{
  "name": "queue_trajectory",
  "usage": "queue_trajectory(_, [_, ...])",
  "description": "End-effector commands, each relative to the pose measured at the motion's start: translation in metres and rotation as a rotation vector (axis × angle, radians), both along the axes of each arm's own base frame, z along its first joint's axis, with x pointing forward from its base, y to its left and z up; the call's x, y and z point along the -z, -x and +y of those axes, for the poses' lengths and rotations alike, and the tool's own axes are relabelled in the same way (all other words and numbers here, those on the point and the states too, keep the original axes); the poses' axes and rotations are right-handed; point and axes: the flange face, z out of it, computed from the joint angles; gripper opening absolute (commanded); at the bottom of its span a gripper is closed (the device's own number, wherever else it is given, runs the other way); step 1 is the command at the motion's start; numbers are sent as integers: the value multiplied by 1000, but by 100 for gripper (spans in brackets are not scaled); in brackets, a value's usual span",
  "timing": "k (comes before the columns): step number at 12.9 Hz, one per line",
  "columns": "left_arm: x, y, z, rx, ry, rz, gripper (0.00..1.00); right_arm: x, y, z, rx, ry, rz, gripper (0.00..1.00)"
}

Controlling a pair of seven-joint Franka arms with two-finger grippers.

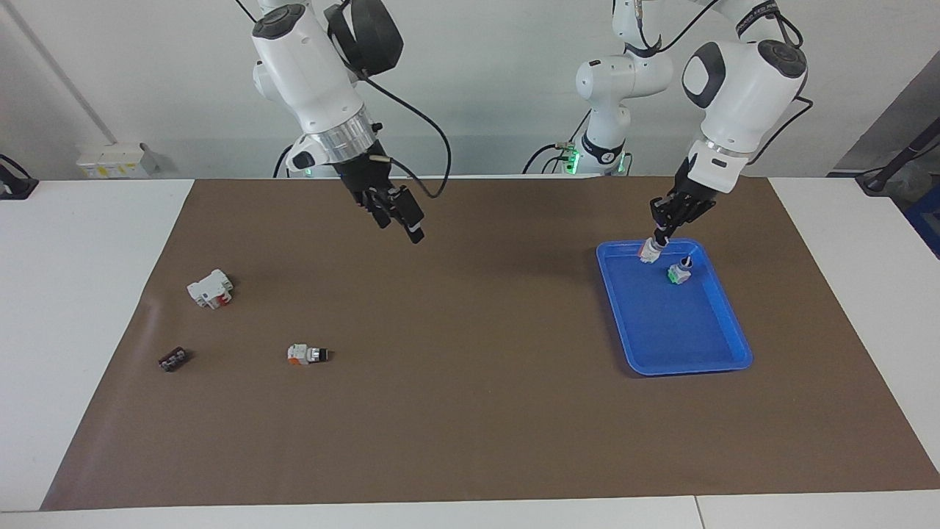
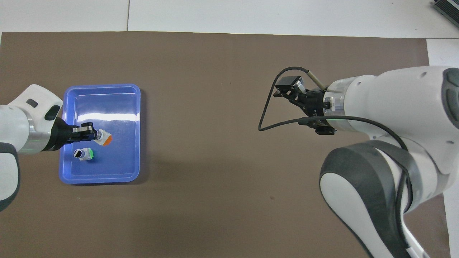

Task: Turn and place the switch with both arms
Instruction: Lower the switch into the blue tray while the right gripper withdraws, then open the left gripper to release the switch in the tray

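On the counter point(image 1: 470, 441) toward the right arm's end lie a black piece point(image 1: 173, 359), a white block point(image 1: 211, 288) and a spare switch point(image 1: 307, 354). The right gripper point(image 1: 402, 217) hangs over bare mat, empty, fingers point(image 1: 416, 232) spread wide. At the left arm's end sits a blue tray point(image 1: 723, 364). Over it the left gripper point(image 1: 662, 235) pinches the switch point(image 1: 650, 250) by its knob end, orange face outward, high over the tray's part nearest the robots. Just beside it another switch point(image 1: 679, 273), green-faced, rests in the tray.
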Motion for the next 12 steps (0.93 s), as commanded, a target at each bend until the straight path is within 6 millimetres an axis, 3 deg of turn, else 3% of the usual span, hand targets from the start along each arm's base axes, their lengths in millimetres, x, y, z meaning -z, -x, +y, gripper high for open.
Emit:
queue_trajectory(1, [16, 7, 17, 144, -44, -47, 0, 2, -8, -56, -152, 124, -22, 100])
queue_trajectory(4, [52, 1, 23, 223, -55, -76, 0, -6, -10, -112, -306, 289, -24, 100])
queue_trajectory(6, [82, -4, 27, 261, -60, -94, 0, -13, -2, -141, -395, 315, 24, 100])
queue_trajectory(7, [92, -8, 34, 282, -63, -106, 0, -19, -1, -164, -399, 334, 47, 100])
queue_trajectory(10, [107, -10, 45, 367, -66, -92, 0, -48, -4, -213, -404, 348, 95, 100])
queue_trajectory(11, [105, -11, 42, 374, -67, -94, 17, -53, -1, -207, -423, 343, 116, 100])
queue_trajectory(12, [103, -13, 38, 383, -65, -95, 52, -55, 3, -202, -432, 342, 124, 100])
